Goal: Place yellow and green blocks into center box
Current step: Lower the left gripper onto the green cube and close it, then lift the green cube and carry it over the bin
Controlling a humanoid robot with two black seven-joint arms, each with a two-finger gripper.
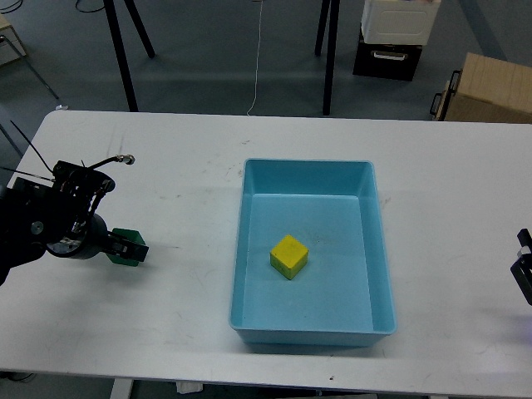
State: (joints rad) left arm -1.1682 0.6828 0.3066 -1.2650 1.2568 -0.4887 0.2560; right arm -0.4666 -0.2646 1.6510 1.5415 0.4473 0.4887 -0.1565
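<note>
The green block (130,246) sits on the white table (183,316) at the left, partly hidden by my left gripper (126,248). The left gripper is down at the block with its dark fingers on either side of it, and it looks open. The yellow block (288,256) lies inside the light blue box (249,241) at the table's centre. Only a small dark part of my right gripper (524,270) shows at the right edge, too little to read its fingers.
Beyond the table's far edge are black stand legs (330,50), a white and black unit (397,33) and a cardboard box (490,87) on the floor. A cable loop (112,160) sticks up from my left arm.
</note>
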